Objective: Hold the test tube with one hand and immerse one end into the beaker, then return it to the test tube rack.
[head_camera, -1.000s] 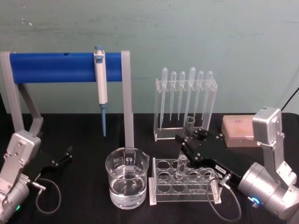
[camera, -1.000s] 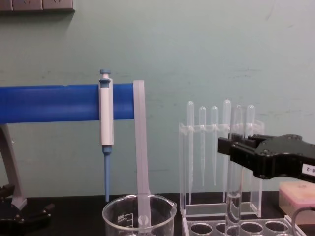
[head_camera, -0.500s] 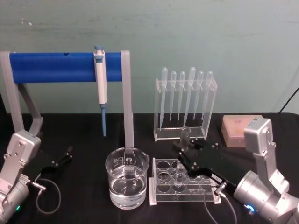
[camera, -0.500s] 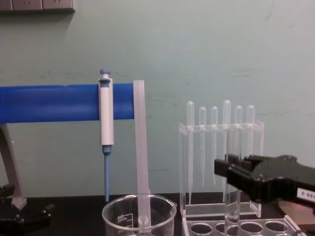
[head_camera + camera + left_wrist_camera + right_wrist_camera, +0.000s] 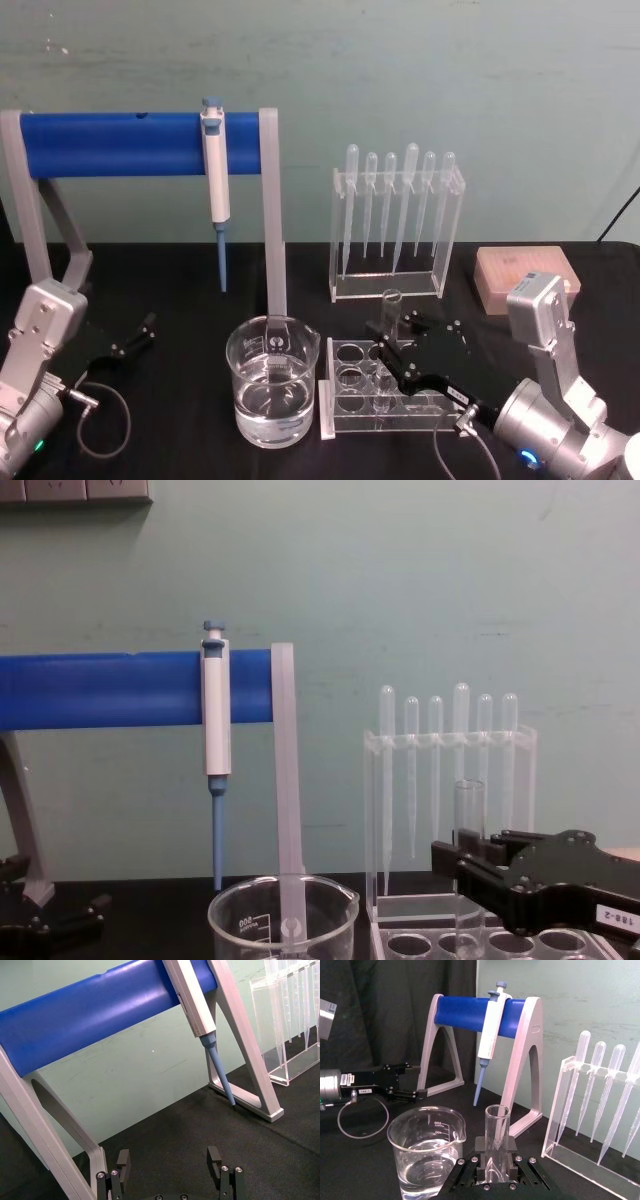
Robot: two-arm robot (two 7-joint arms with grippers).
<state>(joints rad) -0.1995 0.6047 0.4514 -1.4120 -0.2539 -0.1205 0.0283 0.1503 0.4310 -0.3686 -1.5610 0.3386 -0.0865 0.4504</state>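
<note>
even, diffuse room light falls from above, with soft, faint shadows on the black table cloth (image 5: 180, 280). small highlights glint on the beaker (image 5: 272, 380) rim and the blue bar (image 5: 95, 1015). the head view is slightly soft; the right wrist view blurs its nearest parts.

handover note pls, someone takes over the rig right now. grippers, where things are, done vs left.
Right gripper: loosening around the test tube, over the clear tube rack. Tube is upright, lower end down in a rack hole, rim above the fingers.
Left gripper: open, parked on the table at the robot's left, holding nothing.
Beaker: on the table just left of the rack, partly filled with clear liquid.
Done: judging by the layout, the tube is seated in the rack. Whether it was dipped cannot be told.
Left: probably release the tube and withdraw the right arm.
</note>
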